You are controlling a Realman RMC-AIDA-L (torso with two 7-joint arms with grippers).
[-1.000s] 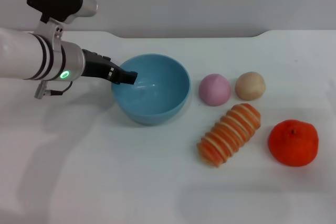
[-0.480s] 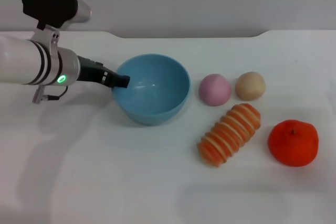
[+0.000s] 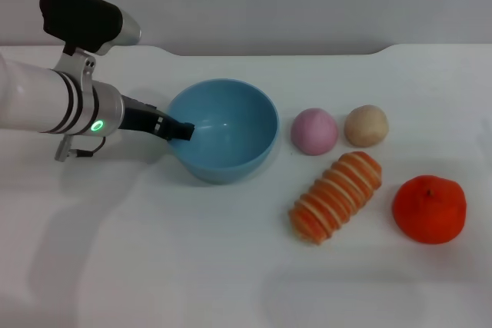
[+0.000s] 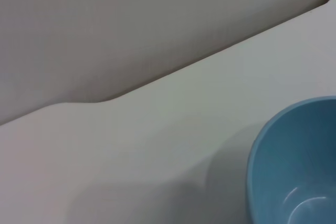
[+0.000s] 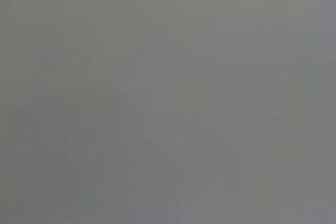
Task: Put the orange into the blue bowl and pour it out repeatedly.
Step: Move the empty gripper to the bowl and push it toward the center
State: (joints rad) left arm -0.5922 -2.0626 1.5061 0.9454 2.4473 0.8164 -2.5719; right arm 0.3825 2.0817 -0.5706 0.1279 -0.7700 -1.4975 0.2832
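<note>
Left gripper [image 3: 183,130] is reaching in from my left side, its dark tip sitting at the near-left rim of the blue bowl [image 3: 231,140]; I cannot tell whether it is open or closed, or whether it is gripping the rim. I am seeing the bowl standing upright on the white worktop [image 3: 192,266] with nothing inside it. My left wrist view is showing only a slice of the bowl's rim and hollow [image 4: 294,171] against the worktop's far edge. The orange [image 3: 429,209] is lying on the worktop well apart from the bowl, far over on my right side. Between them an orange-and-cream striped oblong [image 3: 337,196] is lying at a slant, with a pink ball [image 3: 314,130] and a tan ball [image 3: 366,125] just behind it. My right gripper is not appearing in any view.
</note>
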